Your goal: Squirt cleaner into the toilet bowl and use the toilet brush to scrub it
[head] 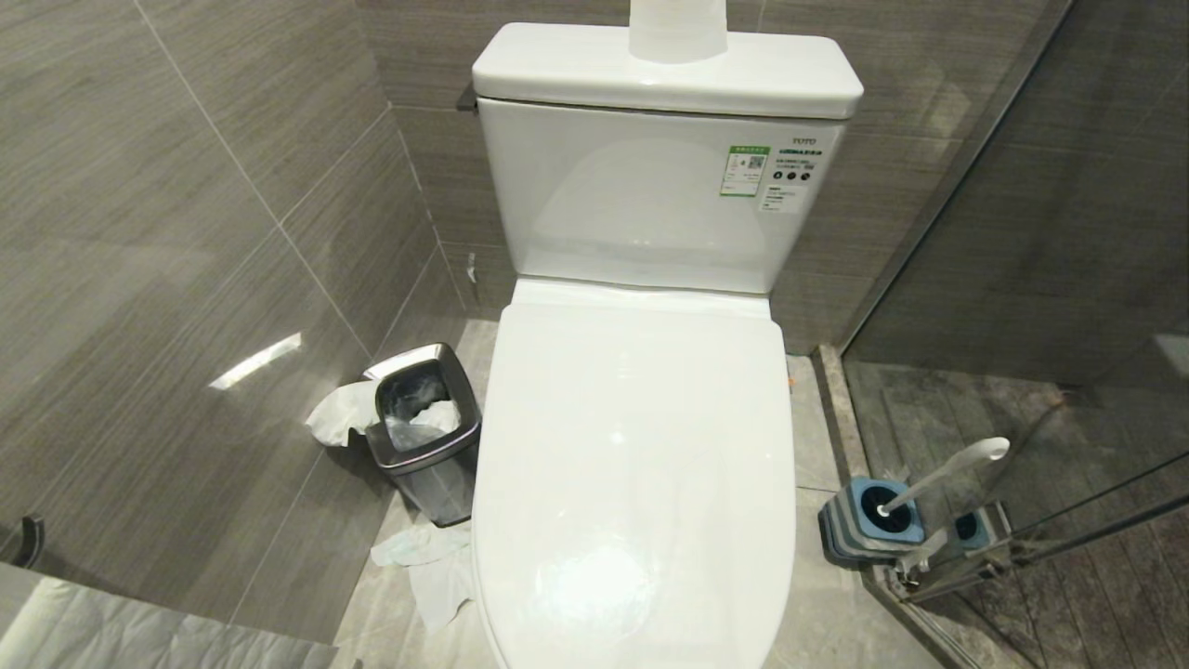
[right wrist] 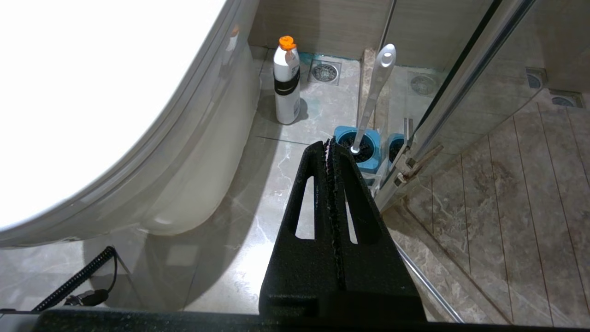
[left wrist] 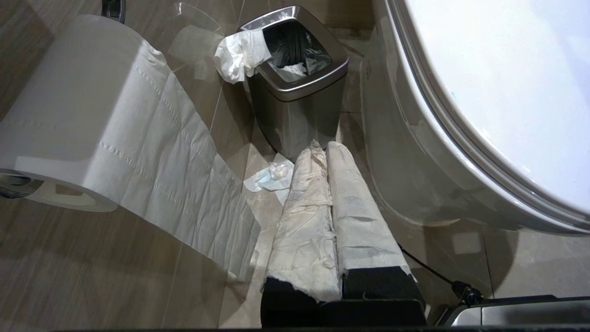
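Note:
The toilet bowl (head: 641, 446) stands in the middle with its white lid down, so the inside is hidden. Its outer wall shows in both wrist views (left wrist: 405, 175) (right wrist: 193, 175). The toilet brush (head: 947, 474) (right wrist: 375, 92) leans in its blue holder (head: 868, 520) on the floor to the right. The cleaner (right wrist: 286, 83), a whitish bottle with an orange cap, stands on the floor beside the bowl's base. My left gripper (left wrist: 322, 147), fingers wrapped in white material, is shut and empty, low beside the bowl. My right gripper (right wrist: 328, 144) is shut and empty, well short of the brush holder. Neither arm appears in the head view.
A steel bin (head: 427, 427) (left wrist: 295, 92) with tissue hanging over its rim stands left of the bowl. Crumpled tissue (head: 427, 567) lies on the floor. A paper roll (left wrist: 69, 115) hangs on the left wall. A glass shower partition (head: 1022, 279) closes the right side, and another roll (head: 678, 28) sits on the tank.

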Robot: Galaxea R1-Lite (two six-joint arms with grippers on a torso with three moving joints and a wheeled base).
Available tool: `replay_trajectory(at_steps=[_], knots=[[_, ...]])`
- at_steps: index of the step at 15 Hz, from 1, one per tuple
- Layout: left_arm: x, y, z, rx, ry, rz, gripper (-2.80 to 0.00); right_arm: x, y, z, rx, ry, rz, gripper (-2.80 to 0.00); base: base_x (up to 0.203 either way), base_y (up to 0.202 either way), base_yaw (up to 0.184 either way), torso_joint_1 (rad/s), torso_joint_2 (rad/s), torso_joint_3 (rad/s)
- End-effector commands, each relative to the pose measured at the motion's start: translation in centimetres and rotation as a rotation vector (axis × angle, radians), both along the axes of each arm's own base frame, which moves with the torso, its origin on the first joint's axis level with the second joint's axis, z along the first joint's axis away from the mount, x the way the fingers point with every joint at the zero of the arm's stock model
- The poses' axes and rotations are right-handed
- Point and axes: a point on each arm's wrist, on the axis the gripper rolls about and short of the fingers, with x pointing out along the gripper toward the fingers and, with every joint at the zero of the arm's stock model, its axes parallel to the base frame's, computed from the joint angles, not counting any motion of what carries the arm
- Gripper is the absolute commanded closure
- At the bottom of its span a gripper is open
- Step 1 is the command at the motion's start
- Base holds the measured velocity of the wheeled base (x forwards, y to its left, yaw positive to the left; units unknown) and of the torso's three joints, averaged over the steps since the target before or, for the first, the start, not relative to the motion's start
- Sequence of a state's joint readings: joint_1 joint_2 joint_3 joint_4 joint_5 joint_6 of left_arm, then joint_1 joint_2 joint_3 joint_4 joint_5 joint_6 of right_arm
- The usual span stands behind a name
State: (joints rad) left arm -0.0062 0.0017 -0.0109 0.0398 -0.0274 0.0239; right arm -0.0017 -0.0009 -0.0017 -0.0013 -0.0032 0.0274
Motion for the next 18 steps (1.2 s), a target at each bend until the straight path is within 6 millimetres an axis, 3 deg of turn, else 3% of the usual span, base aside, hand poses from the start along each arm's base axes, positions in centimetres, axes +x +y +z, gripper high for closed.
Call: replay_trajectory(at_steps=[1, 18], knots=[[0.01, 0.0, 0.0, 0.001, 0.002, 0.0, 0.0, 0.01, 0.0, 0.0, 0.0, 0.001, 0.0, 0.0, 0.0, 0.0, 0.0, 0.0, 0.0, 0.0], [0.01, 0.0, 0.0, 0.001, 0.002, 0.0, 0.0, 0.01, 0.0, 0.0, 0.0, 0.001, 0.0, 0.0, 0.0, 0.0, 0.0, 0.0, 0.0, 0.0]])
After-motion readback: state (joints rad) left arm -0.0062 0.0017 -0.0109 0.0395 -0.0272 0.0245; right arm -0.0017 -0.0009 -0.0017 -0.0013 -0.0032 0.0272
